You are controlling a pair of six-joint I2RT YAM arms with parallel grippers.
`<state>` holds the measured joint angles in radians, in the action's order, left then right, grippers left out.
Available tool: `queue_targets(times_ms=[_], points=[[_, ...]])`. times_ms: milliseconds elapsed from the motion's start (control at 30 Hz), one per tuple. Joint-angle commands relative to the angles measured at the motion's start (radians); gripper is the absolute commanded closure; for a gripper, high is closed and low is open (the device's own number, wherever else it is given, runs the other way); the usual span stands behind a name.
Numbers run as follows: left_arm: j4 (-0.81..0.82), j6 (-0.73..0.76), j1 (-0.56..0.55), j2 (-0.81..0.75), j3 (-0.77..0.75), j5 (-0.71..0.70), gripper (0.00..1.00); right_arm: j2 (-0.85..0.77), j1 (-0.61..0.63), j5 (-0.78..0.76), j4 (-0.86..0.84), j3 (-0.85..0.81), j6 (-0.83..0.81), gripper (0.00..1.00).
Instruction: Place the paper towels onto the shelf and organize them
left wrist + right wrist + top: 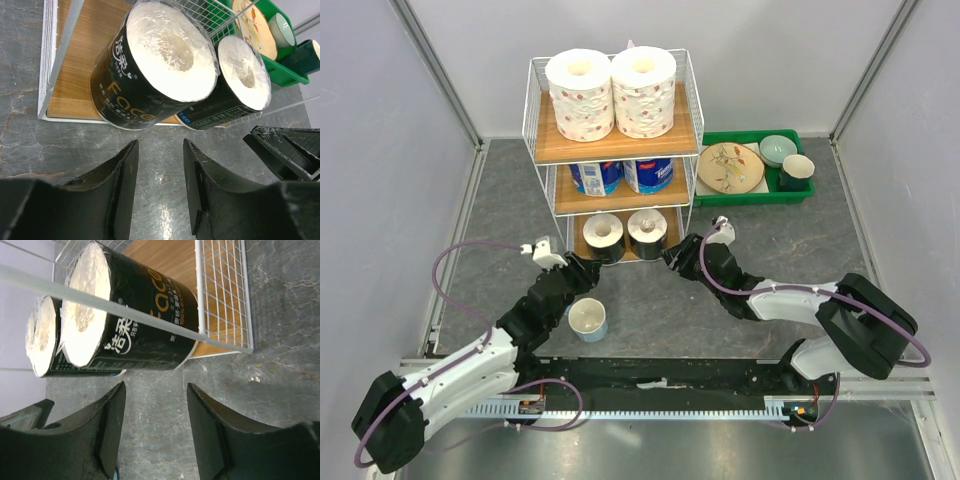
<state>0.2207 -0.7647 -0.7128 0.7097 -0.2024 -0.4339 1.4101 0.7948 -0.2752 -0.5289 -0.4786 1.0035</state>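
Grey tabletop (750, 290); we found left gripper (160, 150), right gripper (156, 390) spread, empty. Dark rolls (165, 65) sat at shelf's (80, 75) 6 o'clock edge; nudge risked toppling them.

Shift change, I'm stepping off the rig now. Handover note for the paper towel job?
Left gripper: open, empty, facing the left dark-wrapped roll, not touching it.
Right gripper: open, empty, facing the right dark-wrapped roll, not touching it.
Shelf: speckled rolls on the top tier, blue-wrapped rolls in the middle, dark pair on the bottom.
Done: all six rolls are shelved.
Left: the dark pair sits at the front edge, so perhaps nudge it back, then retract both arms.
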Motion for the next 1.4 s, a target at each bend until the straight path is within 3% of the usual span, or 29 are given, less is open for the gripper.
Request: queue_targets(times_ms=[0,333,600,1367], points=[[0.097,0.019,0.003,0.043,0.004,-0.048,0.53,0.050,0.006,-0.022,-0.078,-0.064,0.017,0.42],[0.147,0.048,0.003,0.105,-0.005,-0.069,0.55,0.096,0.004,-0.044,-0.103,-0.095,0.007,0.44],[0.201,0.067,0.003,0.166,-0.012,-0.078,0.57,0.141,0.004,-0.042,-0.114,-0.121,-0.002,0.52],[0.362,0.127,0.021,0.401,-0.088,-0.077,0.58,0.174,0.003,-0.025,-0.118,-0.149,-0.016,0.52]])
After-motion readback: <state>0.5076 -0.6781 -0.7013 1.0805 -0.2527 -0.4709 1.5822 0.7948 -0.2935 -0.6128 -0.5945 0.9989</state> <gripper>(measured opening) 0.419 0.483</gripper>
